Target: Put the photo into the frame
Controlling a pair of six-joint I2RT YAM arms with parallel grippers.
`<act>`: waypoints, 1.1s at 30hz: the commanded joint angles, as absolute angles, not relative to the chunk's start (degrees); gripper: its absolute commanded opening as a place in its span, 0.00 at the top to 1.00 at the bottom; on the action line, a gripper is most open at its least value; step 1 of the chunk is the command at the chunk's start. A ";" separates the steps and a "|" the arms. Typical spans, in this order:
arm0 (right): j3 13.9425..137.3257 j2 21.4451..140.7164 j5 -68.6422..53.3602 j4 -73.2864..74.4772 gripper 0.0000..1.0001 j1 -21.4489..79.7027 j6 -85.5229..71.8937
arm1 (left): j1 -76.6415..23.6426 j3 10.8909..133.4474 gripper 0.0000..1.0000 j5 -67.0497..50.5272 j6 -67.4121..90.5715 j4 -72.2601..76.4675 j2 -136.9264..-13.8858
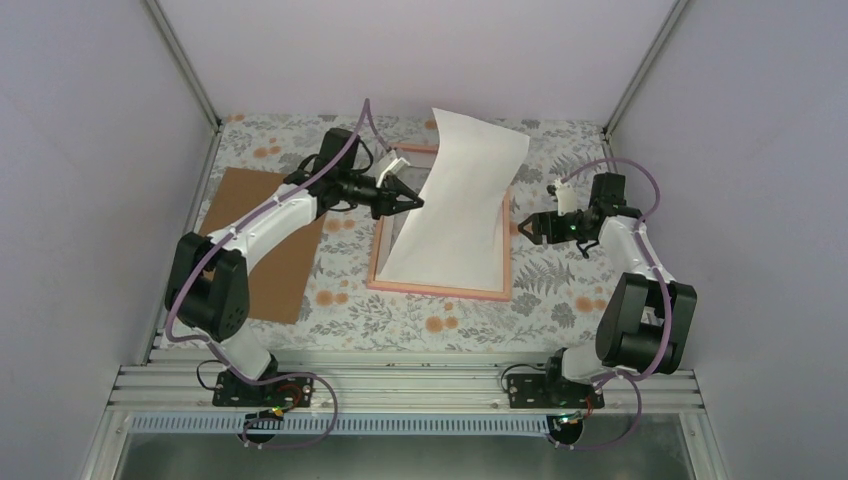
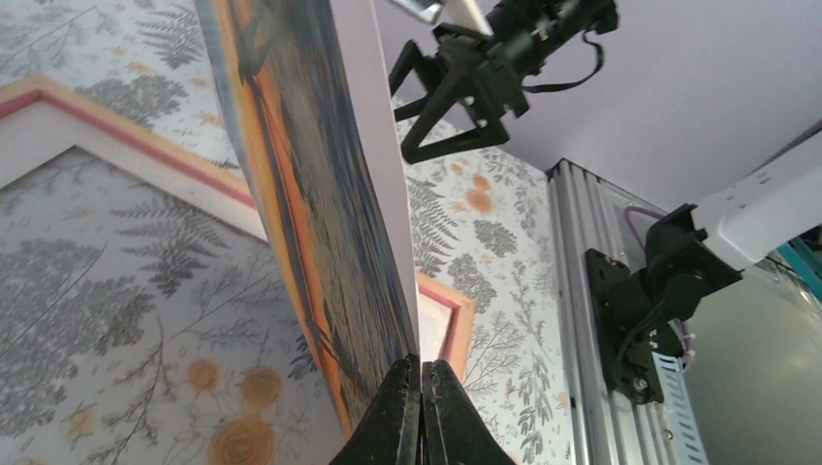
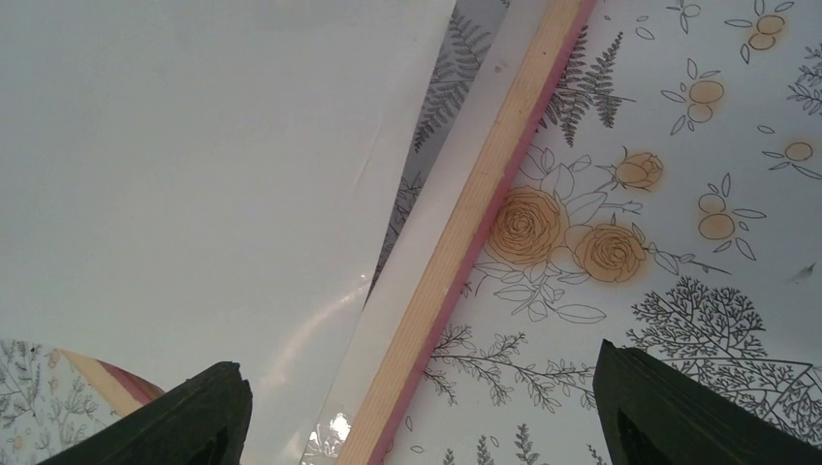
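Note:
The photo [image 1: 462,195] stands bowed over the pink frame [image 1: 440,291], its white back facing the top camera and its lower edge down inside the frame. My left gripper [image 1: 413,203] is shut on the photo's left edge. In the left wrist view the sunset side [image 2: 310,194] shows, pinched between the closed fingers [image 2: 422,378], with the frame's rail [image 2: 145,143] below. My right gripper [image 1: 521,228] is open and empty beside the frame's right rail. In the right wrist view it [image 3: 422,412] straddles the frame rail [image 3: 465,232], with the photo's white back [image 3: 194,165] to the left.
A brown backing board [image 1: 262,250] lies flat on the floral tablecloth [image 1: 560,290] left of the frame, partly under the left arm. Grey enclosure walls stand on three sides. The aluminium base rail [image 1: 400,385] runs along the near edge.

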State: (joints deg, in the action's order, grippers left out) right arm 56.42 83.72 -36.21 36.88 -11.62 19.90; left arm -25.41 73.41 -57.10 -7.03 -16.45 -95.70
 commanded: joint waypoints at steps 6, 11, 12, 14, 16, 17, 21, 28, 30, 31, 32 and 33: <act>55.33 81.80 -33.29 35.84 0.13 -11.71 19.43 | -25.13 71.51 0.98 -63.69 12.05 -0.81 -97.76; 55.26 80.93 -32.66 36.71 0.13 -12.11 20.22 | -24.47 70.47 0.98 -61.30 11.96 2.57 -100.87; 55.27 80.83 -32.61 36.94 0.13 -12.15 20.40 | -24.11 70.46 0.98 -60.74 11.91 2.05 -101.64; 55.45 80.48 -32.55 37.22 0.13 -12.18 20.84 | -23.31 69.88 0.98 -59.85 12.06 1.49 -102.50; 55.46 80.28 -32.36 37.14 0.13 -12.16 21.13 | -22.54 68.73 0.98 -57.65 11.93 0.98 -103.00; 55.45 80.28 -32.42 37.16 0.13 -12.17 21.17 | -22.23 68.42 0.98 -56.86 11.69 0.72 -103.53; 55.29 80.68 -33.06 36.99 0.13 -12.22 21.06 | -21.44 69.13 0.98 -52.94 10.21 -2.92 -107.00; 55.22 80.73 -33.44 36.83 0.13 -12.23 21.09 | -19.43 71.95 0.98 -49.05 9.04 -6.98 -113.40; 55.06 80.48 -33.53 36.91 0.13 -12.23 21.09 | -19.21 73.81 0.97 -48.08 8.58 -9.29 -115.54; 54.98 80.38 -33.56 36.88 0.13 -12.23 21.09 | -19.11 74.12 0.98 -48.14 8.75 -9.54 -116.13; 54.92 80.29 -33.62 36.92 0.13 -12.22 21.16 | -19.00 74.24 0.98 -48.05 8.93 -9.84 -116.55; 54.85 80.28 -33.54 36.98 0.13 -12.21 21.22 | -18.99 74.34 0.97 -47.65 8.89 -10.23 -116.75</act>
State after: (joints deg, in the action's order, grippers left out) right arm 55.66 81.54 -32.91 37.12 -11.75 20.12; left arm -18.81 72.31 -49.06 10.04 -6.83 -115.50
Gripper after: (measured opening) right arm 0.872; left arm 0.026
